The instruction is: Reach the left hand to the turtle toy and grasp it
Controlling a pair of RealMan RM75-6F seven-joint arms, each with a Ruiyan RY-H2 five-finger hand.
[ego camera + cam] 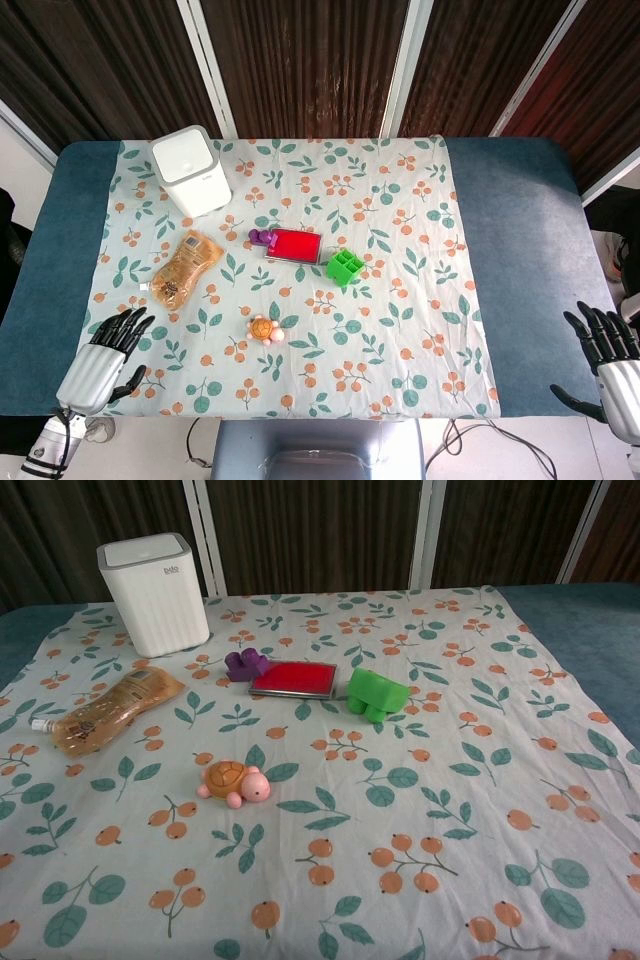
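On the leaf-and-berry cloth [400, 300] near the front middle of the desk [520, 250] lay the turtle toy [264, 329], orange-shelled with pink legs, its head turned toward the robot's right. The left hand [108, 352] hovered at the near left corner, over the cloth's edge, fingers spread and holding nothing; the turtle toy sat well apart from it, further right and slightly further back, with bare cloth between. The right hand [610, 355] hung off the desk's near right corner, likewise spread and empty. Neither hand showed in the chest view.

Behind the turtle toy lay a tan snack pouch [105, 711], its print too small to read. A white bin [152, 593] stood at the back left, with a small grey brand mark on its front that could not be made out. Mid-desk lay a red flat case [293, 679], a purple block [246, 664] touching its left end, and a green block [375, 693] just beside its right end.
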